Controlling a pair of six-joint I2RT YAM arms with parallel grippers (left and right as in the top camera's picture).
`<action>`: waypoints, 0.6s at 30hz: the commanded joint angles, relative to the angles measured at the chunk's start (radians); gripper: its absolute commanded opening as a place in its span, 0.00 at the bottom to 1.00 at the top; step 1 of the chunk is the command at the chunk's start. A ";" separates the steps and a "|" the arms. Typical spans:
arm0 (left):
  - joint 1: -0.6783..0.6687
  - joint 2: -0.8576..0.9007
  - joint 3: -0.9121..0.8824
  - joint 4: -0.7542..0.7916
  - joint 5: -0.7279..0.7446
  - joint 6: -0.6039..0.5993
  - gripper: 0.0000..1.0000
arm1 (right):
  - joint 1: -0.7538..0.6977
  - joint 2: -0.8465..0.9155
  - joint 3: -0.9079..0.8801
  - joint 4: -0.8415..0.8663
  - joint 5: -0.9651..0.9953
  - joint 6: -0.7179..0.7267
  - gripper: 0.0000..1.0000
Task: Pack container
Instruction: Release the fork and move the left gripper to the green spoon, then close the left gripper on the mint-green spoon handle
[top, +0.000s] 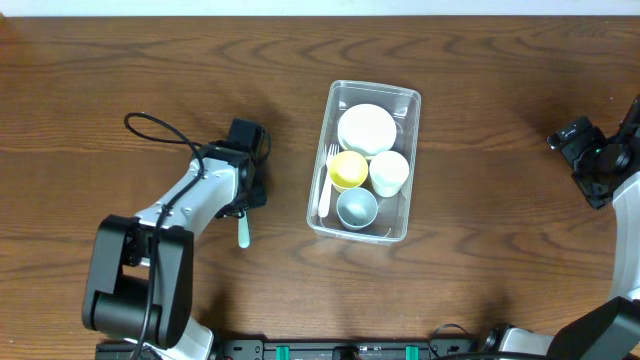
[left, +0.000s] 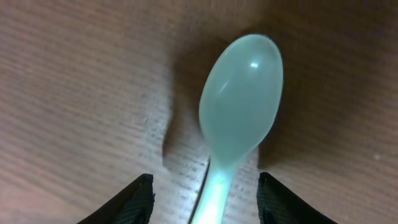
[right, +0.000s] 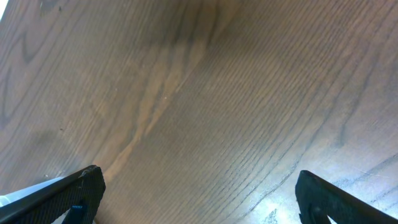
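Observation:
The clear container (top: 318, 226) stands right of the table's middle. It holds a white bowl (top: 366, 130), a yellow cup (top: 348, 169), a white cup (top: 390, 172), a blue-grey bowl (top: 357, 208) and a white fork (top: 325, 190). A pale green plastic spoon (top: 243, 236) lies on the table left of the container. My left gripper (top: 246, 198) is low over it. In the left wrist view the spoon (left: 241, 99) lies bowl-up with its handle between the open fingers (left: 205, 200), not touched. My right gripper (top: 585, 150) is open and empty at the far right; its wrist view (right: 199, 193) shows only bare wood.
The wooden table (top: 480, 280) runs to the left and right edges of the overhead view. My left arm's base (top: 135, 280) stands at the front left, with a black cable (top: 150, 125) looping behind the arm.

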 joint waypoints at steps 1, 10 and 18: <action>0.004 0.023 -0.008 0.012 0.003 -0.008 0.46 | -0.008 0.003 0.005 -0.001 0.010 0.009 0.99; 0.004 0.055 -0.008 0.020 0.007 -0.009 0.43 | -0.008 0.003 0.005 -0.001 0.010 0.009 0.99; 0.004 0.063 -0.009 0.035 0.025 -0.009 0.24 | -0.008 0.003 0.005 -0.001 0.010 0.009 0.99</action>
